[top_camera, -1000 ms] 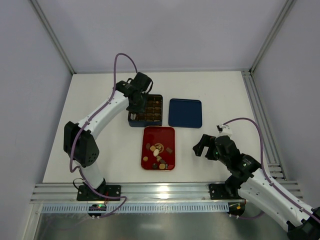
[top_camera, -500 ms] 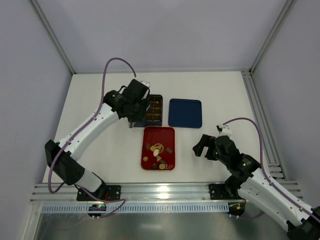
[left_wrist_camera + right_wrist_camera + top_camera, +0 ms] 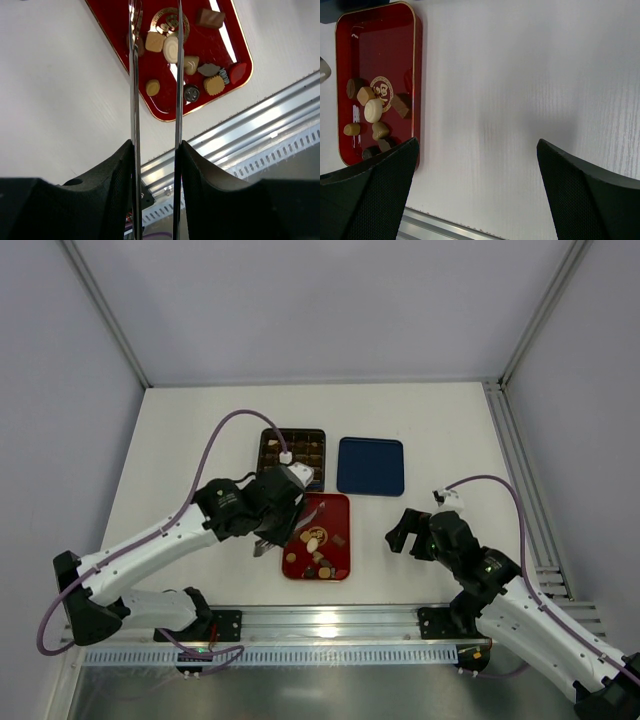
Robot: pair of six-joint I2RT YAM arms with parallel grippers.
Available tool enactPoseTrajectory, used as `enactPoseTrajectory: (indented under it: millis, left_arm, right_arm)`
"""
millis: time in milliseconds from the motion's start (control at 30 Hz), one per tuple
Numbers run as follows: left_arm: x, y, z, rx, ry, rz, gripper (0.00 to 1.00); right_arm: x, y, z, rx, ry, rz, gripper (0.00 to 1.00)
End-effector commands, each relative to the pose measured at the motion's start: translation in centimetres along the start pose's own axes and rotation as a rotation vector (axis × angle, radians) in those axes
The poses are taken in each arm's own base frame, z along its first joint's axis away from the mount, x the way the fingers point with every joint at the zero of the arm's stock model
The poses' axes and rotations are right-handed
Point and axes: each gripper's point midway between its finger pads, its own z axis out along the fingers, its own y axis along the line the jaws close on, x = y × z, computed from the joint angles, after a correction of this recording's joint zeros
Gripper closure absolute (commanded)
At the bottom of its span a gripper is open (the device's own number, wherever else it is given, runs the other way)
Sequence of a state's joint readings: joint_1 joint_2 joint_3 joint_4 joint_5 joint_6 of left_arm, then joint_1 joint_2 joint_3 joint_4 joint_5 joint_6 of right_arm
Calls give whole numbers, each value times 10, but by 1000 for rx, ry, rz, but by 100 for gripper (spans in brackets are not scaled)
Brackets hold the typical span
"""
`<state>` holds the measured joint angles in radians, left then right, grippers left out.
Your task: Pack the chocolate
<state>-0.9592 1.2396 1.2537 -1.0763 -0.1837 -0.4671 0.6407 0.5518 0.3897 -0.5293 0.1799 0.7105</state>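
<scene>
**Left gripper** [image 3: 156,12]: my thin blades stand slightly parted with nothing between them, crossing the left edge of the red tray [image 3: 119,30]. **The chocolate** [image 3: 170,47] lies clustered inside that tray. **Right gripper** [image 3: 476,145]: my fingers are spread wide over bare table [image 3: 520,75], apart from the tray's right rim.

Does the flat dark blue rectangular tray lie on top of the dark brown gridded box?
No, the blue tray lies beside the gridded box, to its right, with a gap between them.
</scene>
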Motion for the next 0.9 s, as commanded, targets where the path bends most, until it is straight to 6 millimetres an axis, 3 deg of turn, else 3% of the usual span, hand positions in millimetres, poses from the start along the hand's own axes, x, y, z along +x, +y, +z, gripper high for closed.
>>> enactPoseTrajectory:
  millis: [0,133,400,867]
  left_arm:
    - [17,-11,-13,40,1,-11,59]
    - [42,-11,-15,29,51,26,59]
    - [67,-16,-15,44,106,78,59]
    - [63,-29,2,39,124,109,60]
  right_arm:
    - [-7,7,1,-29,-32,7,0]
    - [-6,6,2,-27,-30,10,0]
    - [-4,5,3,-27,-27,12,0]
    - [-6,4,0,-23,-38,10,0]
